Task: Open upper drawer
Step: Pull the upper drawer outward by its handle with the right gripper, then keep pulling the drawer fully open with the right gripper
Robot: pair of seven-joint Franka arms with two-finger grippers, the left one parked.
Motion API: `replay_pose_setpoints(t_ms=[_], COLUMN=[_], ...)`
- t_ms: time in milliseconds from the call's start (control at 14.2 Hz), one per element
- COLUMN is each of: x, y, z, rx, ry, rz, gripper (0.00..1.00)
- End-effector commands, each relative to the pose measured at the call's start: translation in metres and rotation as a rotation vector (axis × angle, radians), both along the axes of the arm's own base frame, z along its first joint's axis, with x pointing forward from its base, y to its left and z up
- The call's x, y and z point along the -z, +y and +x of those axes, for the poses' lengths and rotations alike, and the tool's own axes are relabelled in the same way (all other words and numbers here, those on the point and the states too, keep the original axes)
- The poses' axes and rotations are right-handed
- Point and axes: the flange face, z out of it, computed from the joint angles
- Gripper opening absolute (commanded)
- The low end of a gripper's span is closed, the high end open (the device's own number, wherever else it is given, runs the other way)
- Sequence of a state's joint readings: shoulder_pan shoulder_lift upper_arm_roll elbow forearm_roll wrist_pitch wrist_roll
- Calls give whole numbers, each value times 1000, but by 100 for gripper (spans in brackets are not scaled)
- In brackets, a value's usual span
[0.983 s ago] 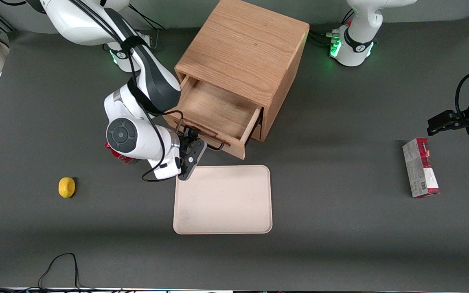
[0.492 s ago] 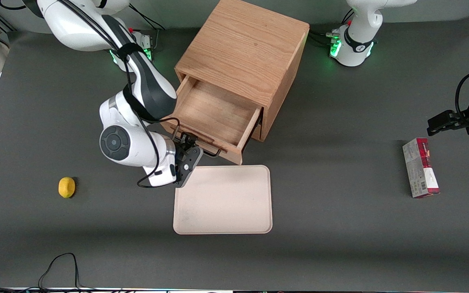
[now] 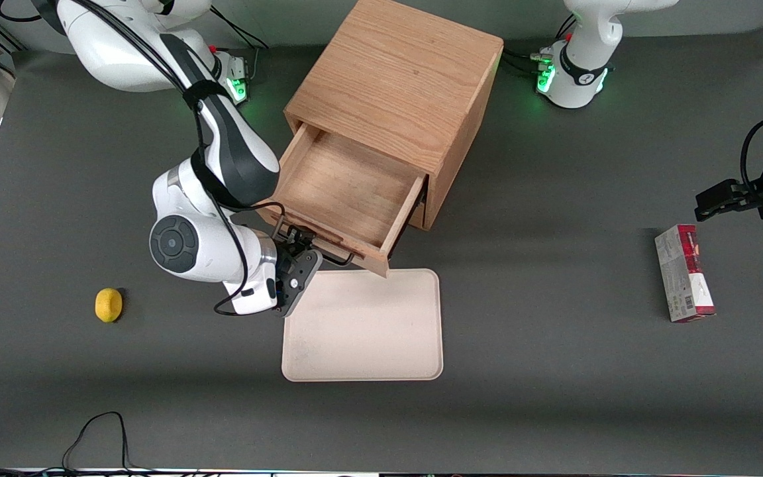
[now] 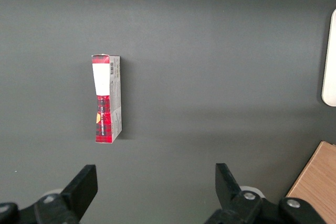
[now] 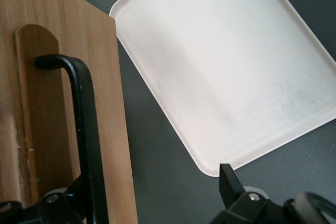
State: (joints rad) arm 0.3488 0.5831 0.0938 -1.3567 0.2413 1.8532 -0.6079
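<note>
The oak cabinet (image 3: 395, 79) stands at the middle of the table. Its upper drawer (image 3: 345, 185) is pulled well out, showing a bare wooden floor. The drawer's front panel (image 5: 52, 103) carries a black wire handle (image 5: 84, 119). My right gripper (image 3: 297, 246) is at that handle (image 3: 332, 255), in front of the drawer. It is open (image 5: 155, 187), with its fingers wide apart. One finger (image 5: 73, 203) sits right against the handle bar and the other finger (image 5: 229, 181) hangs over the table by the tray's corner.
A cream tray (image 3: 363, 324) lies flat just in front of the drawer, nearer the camera; its corner (image 5: 226, 72) almost meets the drawer front. A yellow lemon (image 3: 108, 305) lies toward the working arm's end. A red box (image 3: 683, 273) lies toward the parked arm's end.
The upper drawer has slid further out of the cabinet toward the tray. The gripper has moved with the handle, nearer the front camera.
</note>
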Motion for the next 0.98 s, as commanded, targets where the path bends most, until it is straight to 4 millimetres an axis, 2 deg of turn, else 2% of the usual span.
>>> replay_pose_setpoints(t_ms=[0,211,913], x=[-5,-4,1], y=[-5,-9,-38], z=[14,18,40], rx=[-10,-5,12], ry=[-23,-26,-40], rz=[22,24,40], gripper=[100,100,100])
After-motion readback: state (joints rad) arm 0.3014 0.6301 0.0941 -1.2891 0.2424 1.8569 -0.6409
